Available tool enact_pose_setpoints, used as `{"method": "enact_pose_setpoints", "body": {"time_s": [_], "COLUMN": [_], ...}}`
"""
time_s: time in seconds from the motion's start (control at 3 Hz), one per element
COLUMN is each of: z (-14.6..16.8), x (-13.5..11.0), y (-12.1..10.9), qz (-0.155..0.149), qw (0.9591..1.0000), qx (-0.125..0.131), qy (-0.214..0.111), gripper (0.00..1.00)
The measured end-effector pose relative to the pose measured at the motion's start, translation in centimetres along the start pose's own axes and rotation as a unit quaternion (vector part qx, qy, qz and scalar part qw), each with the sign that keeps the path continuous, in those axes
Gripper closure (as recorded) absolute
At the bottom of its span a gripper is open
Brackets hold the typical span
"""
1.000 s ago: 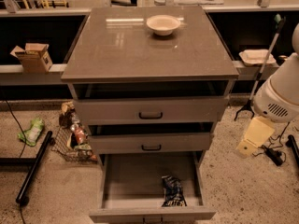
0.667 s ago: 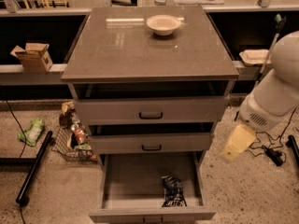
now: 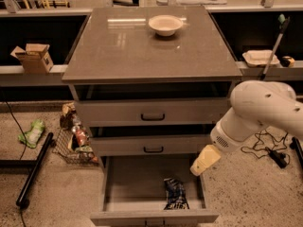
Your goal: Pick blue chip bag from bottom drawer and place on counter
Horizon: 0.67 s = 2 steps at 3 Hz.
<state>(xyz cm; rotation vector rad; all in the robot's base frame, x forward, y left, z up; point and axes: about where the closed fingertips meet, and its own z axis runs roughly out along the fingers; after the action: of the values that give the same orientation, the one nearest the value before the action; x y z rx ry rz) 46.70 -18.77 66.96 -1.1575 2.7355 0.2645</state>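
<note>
1. Compared with the frame a second earlier, the arm point(image 3: 260, 110) has swung in from the right edge toward lower centre. The blue chip bag point(image 3: 175, 193) has not shifted.
2. The blue chip bag lies flat on the floor of the bottom drawer point(image 3: 132, 186), right of centre and close to the front wall, in the lower middle of the frame.
3. The gripper point(image 3: 204, 160) hangs above the drawer's right side wall, up and to the right of the bag and apart from it. Whether it is open or closed cannot be told from this view.
4. Risk, collision: the gripper sits just below the middle drawer point(image 3: 154, 145). A descent begun here could probably strike the right side wall or that drawer front. It first needs to shift toward the left of the frame.
5. Risk, poor grasp: the bag is crinkled and lies flat. A shallow closure would likely pinch only film and slip, and a push could slide it against the front wall.
6. Risk, lift-out: a raise straight up would probably snag the bag under the drawers above, so it should first clear toward the bottom of the frame.
7. Risk, placement: the counter point(image 3: 142, 51) carries a bowl point(image 3: 165, 24) at its upper centre, so release is safer on the bare area nearer the front edge.
</note>
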Motion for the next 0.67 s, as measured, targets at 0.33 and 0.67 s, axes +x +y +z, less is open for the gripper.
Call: {"method": "enact_pose_setpoints", "body": {"time_s": [0.33, 0.67], "z": [5.95, 5.98], "x": [-1.63, -1.63], "y": [0.44, 0.44], "qz": [0.012, 0.012], "qw": [0.9996, 0.9996], "qx": [-0.023, -0.023], "qy": [-0.013, -0.013], "gripper": [0.00, 0.00]}}
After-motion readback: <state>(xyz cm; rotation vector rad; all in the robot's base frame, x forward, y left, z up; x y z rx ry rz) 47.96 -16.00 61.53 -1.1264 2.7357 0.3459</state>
